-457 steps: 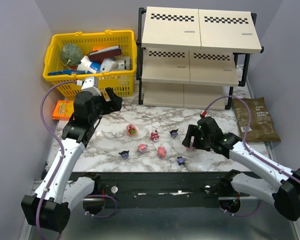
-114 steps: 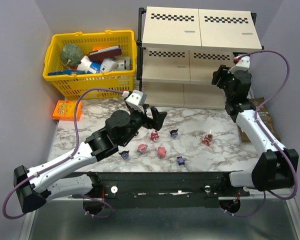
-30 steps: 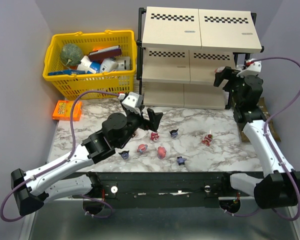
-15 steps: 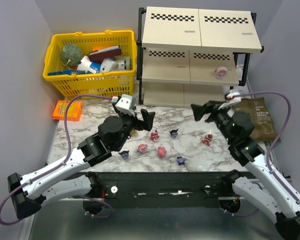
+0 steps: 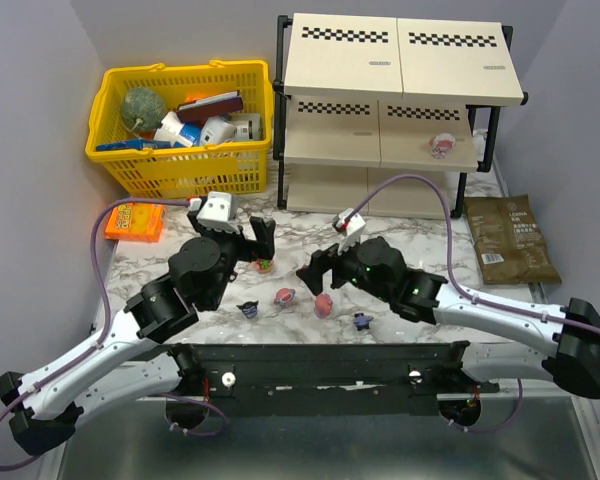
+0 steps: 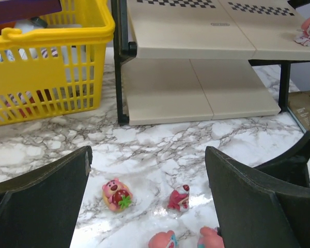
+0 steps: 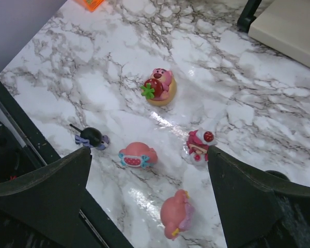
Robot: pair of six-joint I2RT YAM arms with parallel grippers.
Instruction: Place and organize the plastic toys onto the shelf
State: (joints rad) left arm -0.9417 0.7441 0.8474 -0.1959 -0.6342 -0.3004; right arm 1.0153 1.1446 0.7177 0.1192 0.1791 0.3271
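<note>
Yellow basket (image 5: pixel 170 74) full; one pink-and-white toy (image 5: pixel 442 146) on shelf (image 5: pixel 340 62); left claw (image 6: pixel 148 155), right claw (image 7: pixel 151 154) spread.

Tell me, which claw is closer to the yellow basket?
Left. The left claw hangs just in front of the yellow basket, by its right end. The right claw is farther right and nearer the front edge, over the plastic toys.

- A pink-and-white toy (image 5: pixel 442 145) has been set on the right half of the shelf's (image 5: pixel 330 140) middle board, where none lay before.
- The right end effector (image 5: pixel 318 268) has been drawn away from the shelf to the middle of the surface (image 5: pixel 430 235), jaws spread above the loose toys (image 5: pixel 283 296).
- The left end effector (image 5: pixel 248 240) has been pulled back from the middle towards the left edge.
</note>
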